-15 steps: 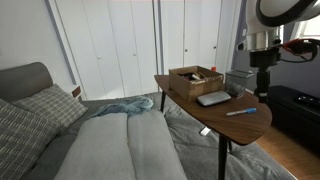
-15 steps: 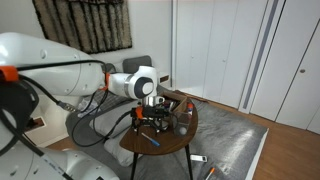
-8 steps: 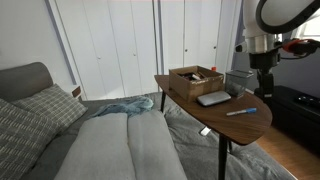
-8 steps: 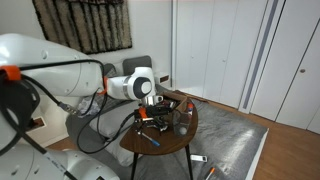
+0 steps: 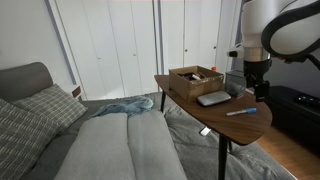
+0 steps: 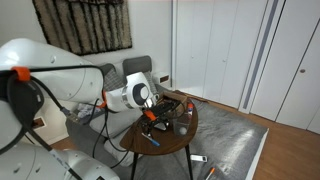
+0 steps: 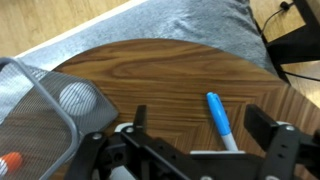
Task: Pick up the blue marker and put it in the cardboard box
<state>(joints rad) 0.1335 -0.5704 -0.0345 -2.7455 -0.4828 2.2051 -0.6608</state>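
Closest to my wrist camera, the gripper hangs spread wide and empty. Its jaws bracket the blue marker, which lies flat on the wooden table, running roughly from 11 to 5 o'clock and a little nearer the jaw at 3 o'clock. How high I stand above it I cannot judge well from this view; in an exterior view the gripper appears to hang clear of the marker. At 9 o'clock of the jaws sits a mesh basket holding a white ball. Farther off, the cardboard box waits at the marker's 10 o'clock, beyond a grey slab. The risks as I see them: the nearer jaw touches first and rolls the round marker toward the table's rim, or the descent clips the basket — an off-centre approach would cause either.
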